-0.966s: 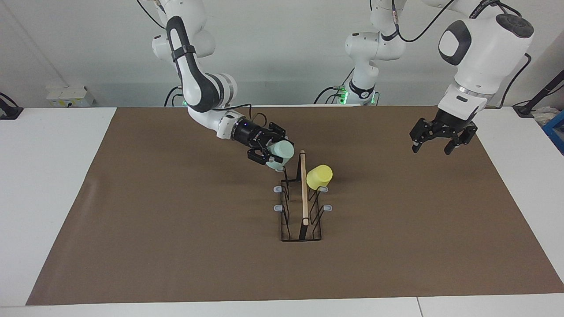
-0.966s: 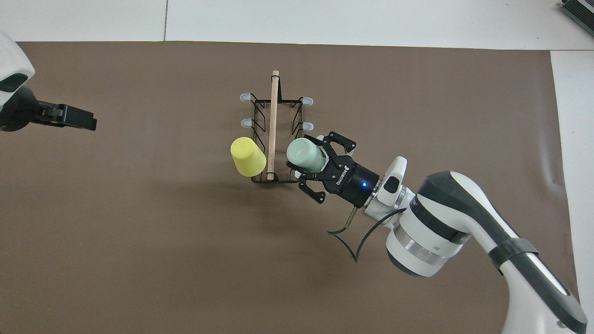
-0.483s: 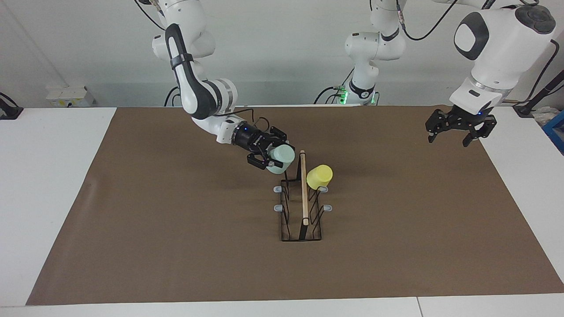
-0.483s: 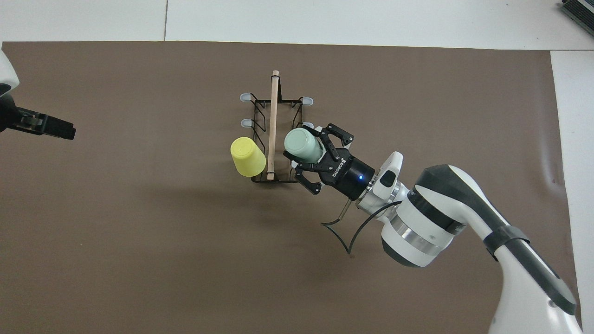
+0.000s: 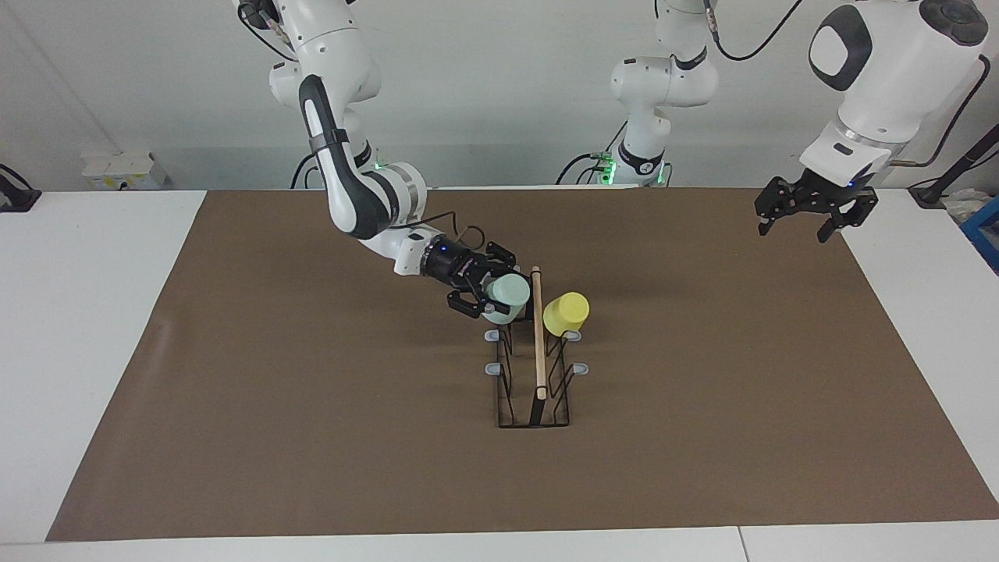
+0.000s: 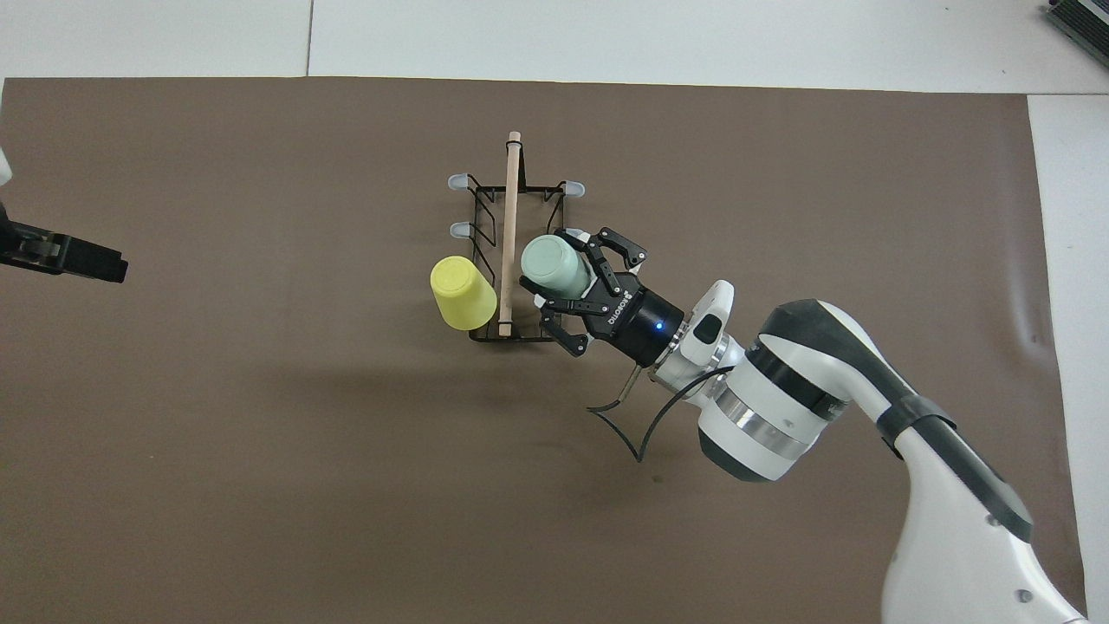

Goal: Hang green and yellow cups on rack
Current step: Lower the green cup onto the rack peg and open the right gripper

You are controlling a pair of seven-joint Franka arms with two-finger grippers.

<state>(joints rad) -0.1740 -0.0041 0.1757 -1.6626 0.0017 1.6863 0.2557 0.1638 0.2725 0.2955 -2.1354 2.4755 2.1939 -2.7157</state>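
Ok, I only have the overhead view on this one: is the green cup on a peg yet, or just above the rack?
Observer: From the facing view, the green cup is tilted in the right pincer. It is close beside the top rod of the rack, at the end nearest the robots. The peg there is hidden, so I cannot tell whether it is seated.
Operator: And the yellow one?
Observer: The yellow cup hangs tilted on a peg and appears to be off the mat.
Operator: The left pincer is barely in my frame.
Observer: The left pincer is open and empty, raised over the mat's edge at the left arm's end.
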